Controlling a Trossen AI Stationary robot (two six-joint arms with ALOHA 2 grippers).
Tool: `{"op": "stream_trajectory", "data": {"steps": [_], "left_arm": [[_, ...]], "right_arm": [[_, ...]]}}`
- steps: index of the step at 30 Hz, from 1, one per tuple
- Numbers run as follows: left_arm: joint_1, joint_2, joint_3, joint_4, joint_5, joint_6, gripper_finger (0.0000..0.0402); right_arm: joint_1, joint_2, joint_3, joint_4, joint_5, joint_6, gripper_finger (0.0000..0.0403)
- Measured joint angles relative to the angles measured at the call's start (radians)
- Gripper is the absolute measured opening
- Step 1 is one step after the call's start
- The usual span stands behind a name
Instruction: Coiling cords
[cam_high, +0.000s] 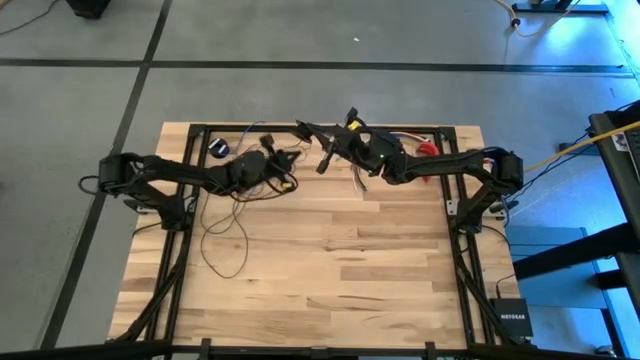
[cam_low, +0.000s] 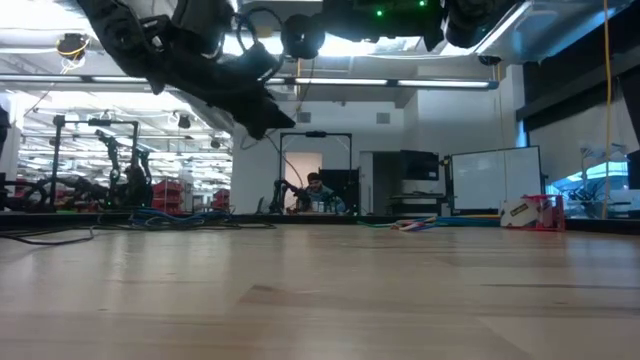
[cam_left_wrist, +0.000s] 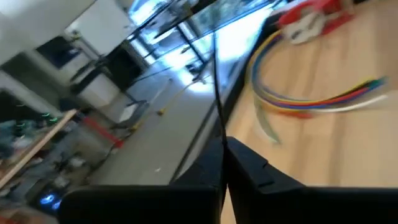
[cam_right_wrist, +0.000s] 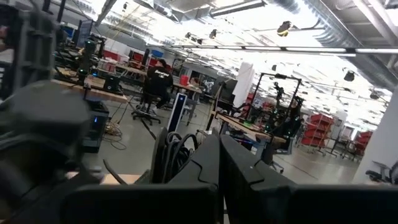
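Both grippers work close together near the table's far edge. The left gripper (cam_left_wrist: 222, 163) has its fingers pressed together on a strand of the thin dark brown-black cord (cam_left_wrist: 216, 93), which runs taut away from the fingertips. The right gripper (cam_right_wrist: 219, 163) is also clamped. The rest of the cord (cam_high: 222, 225) trails in loose loops across the pale wooden tabletop (cam_high: 330, 280), toward the left arm's side. A bundle of multicoloured wires (cam_left_wrist: 311, 102) lies just beyond. To coil well, I judge the left gripper should keep light tension and lay each turn against the last, without snagging that coloured bundle or tangling the slack loops.
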Motion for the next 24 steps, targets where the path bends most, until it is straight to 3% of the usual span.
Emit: {"op": "stream_trajectory", "data": {"steps": [11, 24], "left_arm": [[0.063, -0.213, 0.0, -0.121, -0.033, 0.098, 0.0003], [0.139, -0.502, 0.0, -0.252, -0.029, 0.044, 0.0006]], "right_arm": [[0.035, 0.0, 0.0, -0.007, 0.006, -0.106, 0.0005], [0.032, 0.0, 0.0, -0.05, 0.016, -0.156, 0.0005]]}}
